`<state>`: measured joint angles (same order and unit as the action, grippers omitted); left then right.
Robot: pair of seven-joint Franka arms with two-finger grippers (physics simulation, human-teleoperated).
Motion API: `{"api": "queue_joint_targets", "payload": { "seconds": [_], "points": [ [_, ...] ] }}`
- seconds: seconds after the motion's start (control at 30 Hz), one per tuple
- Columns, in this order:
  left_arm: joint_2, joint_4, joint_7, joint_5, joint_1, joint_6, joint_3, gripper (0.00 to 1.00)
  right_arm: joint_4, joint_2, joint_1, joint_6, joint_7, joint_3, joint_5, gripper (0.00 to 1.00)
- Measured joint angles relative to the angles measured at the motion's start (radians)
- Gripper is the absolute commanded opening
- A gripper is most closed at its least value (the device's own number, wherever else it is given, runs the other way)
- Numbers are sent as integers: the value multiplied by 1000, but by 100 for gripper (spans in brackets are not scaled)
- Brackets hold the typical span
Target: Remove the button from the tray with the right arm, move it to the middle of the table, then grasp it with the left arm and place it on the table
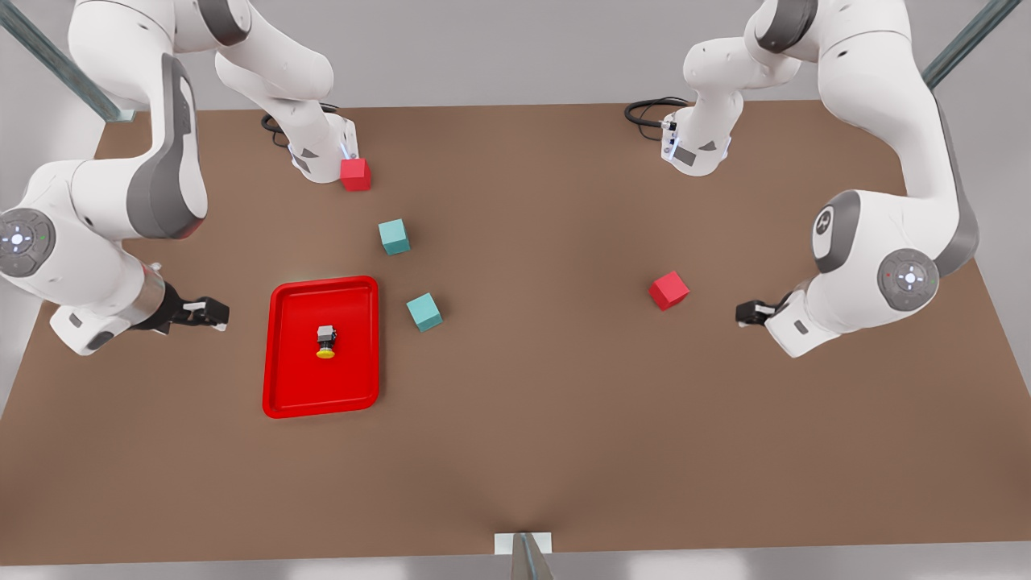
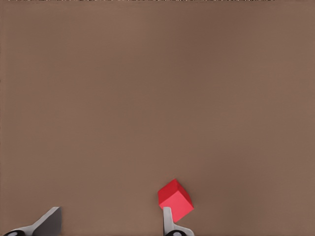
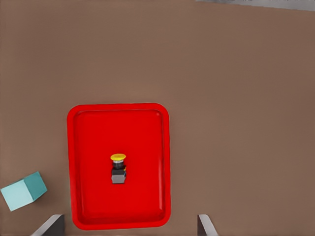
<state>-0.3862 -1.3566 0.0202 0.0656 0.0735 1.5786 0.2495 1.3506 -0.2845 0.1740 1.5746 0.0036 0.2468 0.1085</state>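
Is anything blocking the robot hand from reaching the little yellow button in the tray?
Nothing visible. The right gripper, open, waits beside the tray; the button sits alone inside, teal cubes outside.

On my brown bench (image 1: 564,419) I log: one red tray (image 1: 278,387) toward the front view's left, two teal cubes (image 1: 394,237) (image 1: 424,312) beside it, two red cubes (image 1: 355,174) (image 1: 668,290) well apart.

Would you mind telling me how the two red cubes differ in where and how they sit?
The far red cube sits against an arm's base, on the tray's side of the table; the near red cube lies in the open, just ahead of the left gripper. The far one sits nearly square to the table edge; the near one is turned diagonally. Both look alike in colour and size.
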Motion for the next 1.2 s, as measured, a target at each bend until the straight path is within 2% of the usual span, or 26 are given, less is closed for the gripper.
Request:
{"api": "queue_joint_targets", "payload": {
  "seconds": [0.17, 0.33, 0.53, 0.73, 1.03, 1.2],
  "points": [
    [-3, 11, 2, 26, 9, 41, 0, 100, 22, -44, 7, -8, 1, 4, -18, 100],
    [-23, 14, 5, 12, 24, 31, -3, 100, 76, -67, -113, -7, 22, 8, -44, 100],
    [-50, 16, 6, 10, 20, 27, -4, 100, 122, -144, -156, 32, 52, 8, -56, 100],
    [-61, 17, 6, 12, 13, 27, -4, 100, 301, -127, -148, 151, 64, 7, -42, 100],
    [-66, 17, 7, 15, 1, 27, -3, 100, 346, -150, -128, 293, 88, 3, -20, 100],
    [-75, 16, 7, 15, 0, 27, -3, 100, 392, -137, -52, 323, 77, 7, -2, 100]
  ]
}}
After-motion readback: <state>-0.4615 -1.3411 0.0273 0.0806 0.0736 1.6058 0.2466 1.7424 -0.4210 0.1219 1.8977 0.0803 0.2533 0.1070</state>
